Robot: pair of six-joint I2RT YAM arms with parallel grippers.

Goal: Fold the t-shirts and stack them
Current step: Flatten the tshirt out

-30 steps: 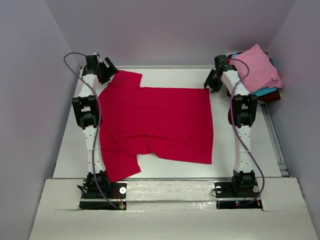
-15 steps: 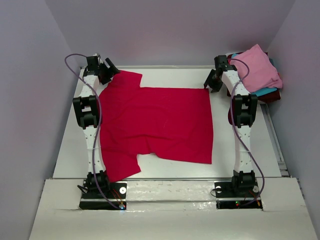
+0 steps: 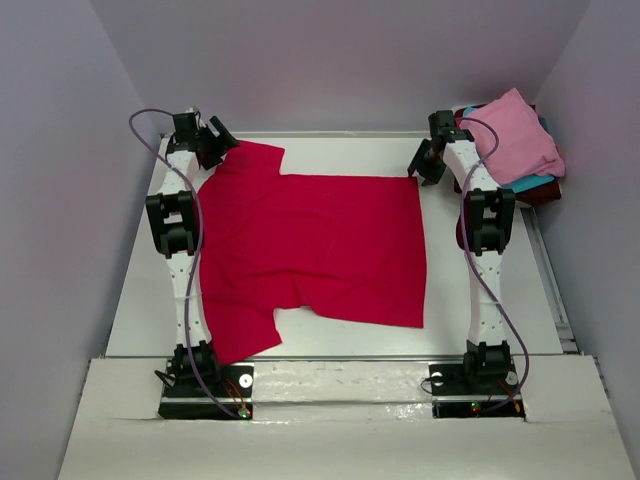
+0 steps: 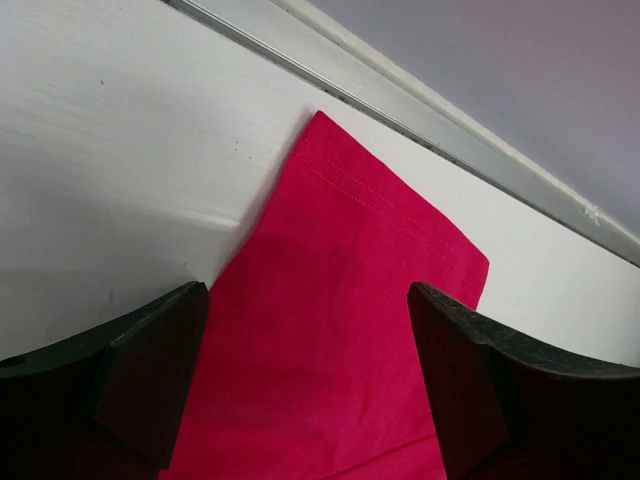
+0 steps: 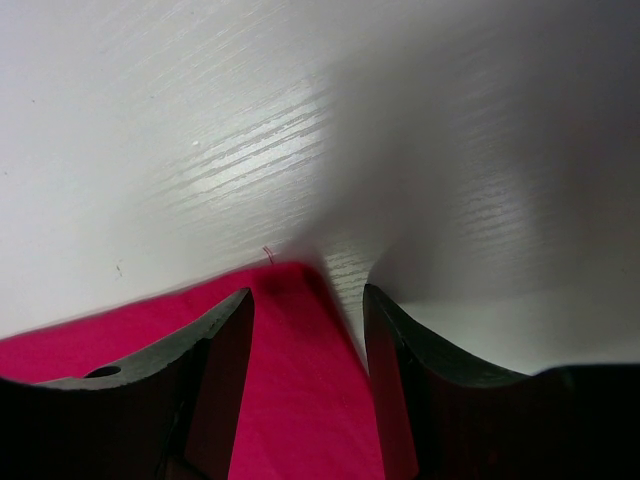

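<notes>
White bench [image 3: 130, 300], task barely begun. Left claw [image 4: 305, 300] wide apart above sleeve [image 4: 350, 250]. Red t-shirt [image 3: 310, 250] flat, unfolded, mid-bench. Right claw [image 5: 308, 295] apart astride hem corner [image 5: 290, 275], nothing clamped. Pink-topped pile [image 3: 515, 140] far right. Folding, stacking all remain.

White links [image 3: 183, 300], black joints [image 3: 172, 222], purple cables [image 3: 131, 122].
</notes>
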